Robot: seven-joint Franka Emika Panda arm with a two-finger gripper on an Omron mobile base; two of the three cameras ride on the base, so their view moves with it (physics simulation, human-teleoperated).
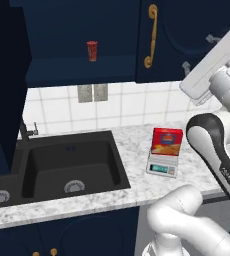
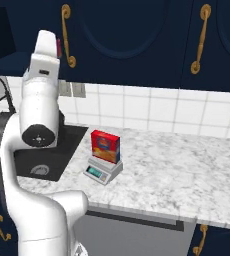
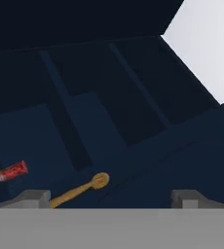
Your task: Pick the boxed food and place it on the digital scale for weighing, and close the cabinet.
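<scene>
Beside the black sink [image 1: 72,162], boxed food [image 1: 166,141] atop digital scale [image 1: 162,165]; gripper [image 3: 111,198] released, empty.

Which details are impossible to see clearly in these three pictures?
- Digital scale display: digits too small, both base views.
- Boxed food print: picture blurred, wording unreadable.
- Open cabinet door on the left: cut by the left base view's edge.
- Red cup: mostly hidden behind the arm in the right base view.
- Gripper: tips barely show at the hand view's bottom; jaws stand apart, holding nothing.
</scene>
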